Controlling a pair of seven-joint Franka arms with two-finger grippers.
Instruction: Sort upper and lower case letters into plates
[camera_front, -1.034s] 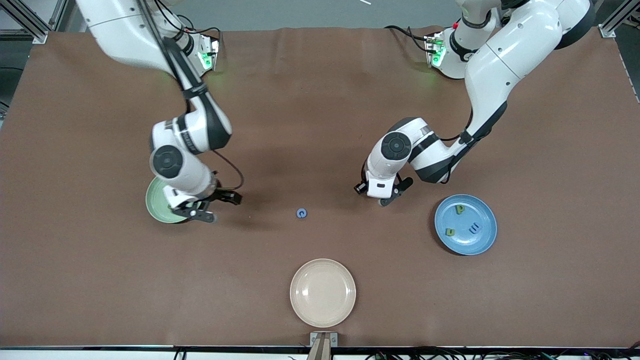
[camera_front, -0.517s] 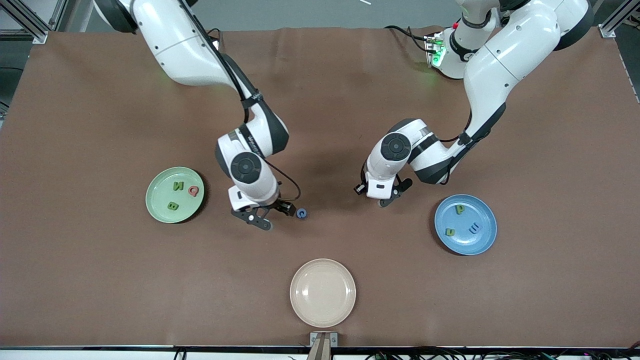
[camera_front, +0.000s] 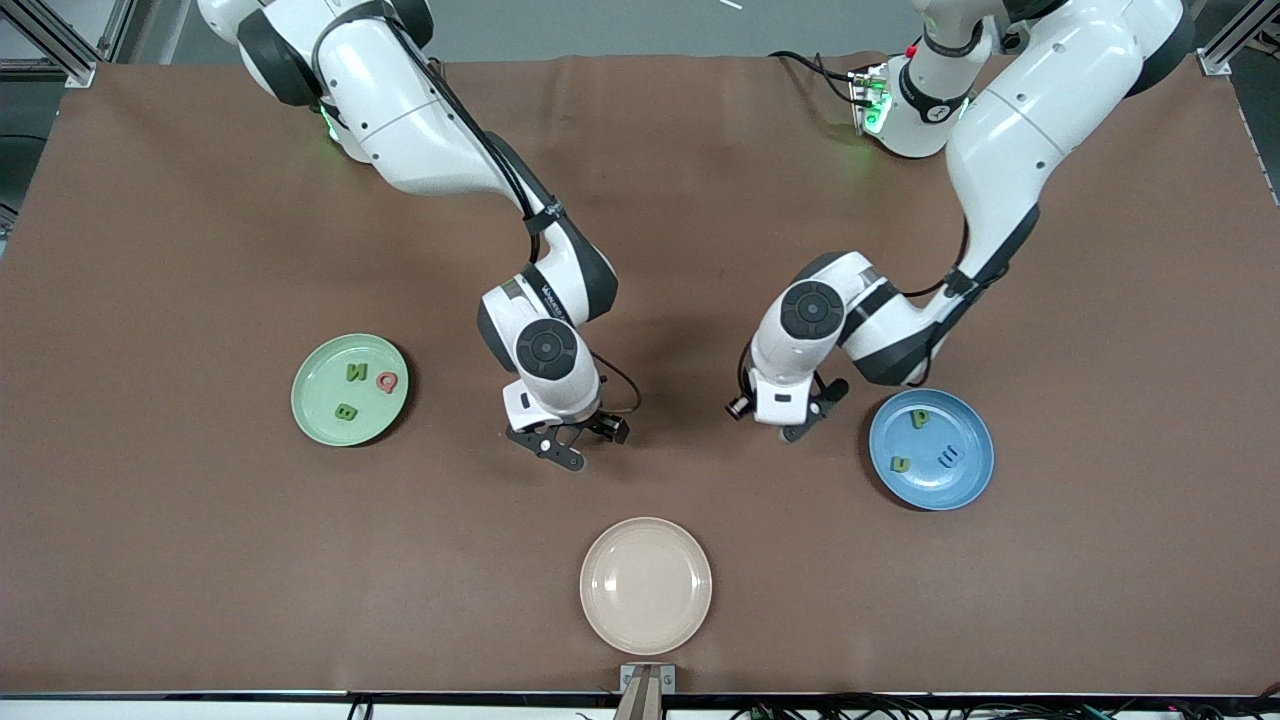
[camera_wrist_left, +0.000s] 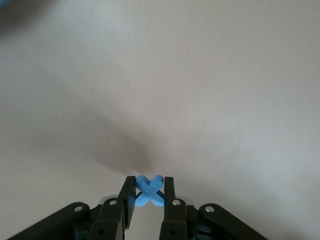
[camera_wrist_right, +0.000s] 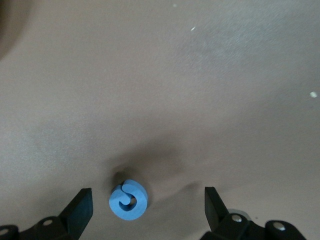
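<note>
Brown mat (camera_front: 200, 550) covers the table, and both arms are out over the middle of it. The right gripper (camera_front: 580, 440) hangs low with its jaws spread wide, and its wrist view shows a blue round letter (camera_wrist_right: 128, 200) lying flat on the mat between the two fingers (camera_wrist_right: 80, 207), touching neither. From the front that letter is hidden under the gripper.

Over to the left gripper (camera_front: 795, 420), above the mat just beside the blue plate (camera_front: 975, 470) on the side toward the right arm. Its jaws are clamped on a blue X (camera_wrist_left: 149, 191), squeezed between both pads in the wrist view.

On the blue plate, toward the left arm's end, sit three letters: a green p (camera_front: 917, 419), a second green letter (camera_front: 900, 464) nearer the front camera, and a dark blue one (camera_front: 948, 457) beside it.

The green plate (camera_front: 310, 375), toward the right arm's end, carries a green N (camera_front: 355, 372), a pink letter (camera_front: 388, 380) beside it, and a green B (camera_front: 345, 411) nearer the camera.

The beige plate (camera_front: 645, 585) lies nearest the camera, between the other two.
</note>
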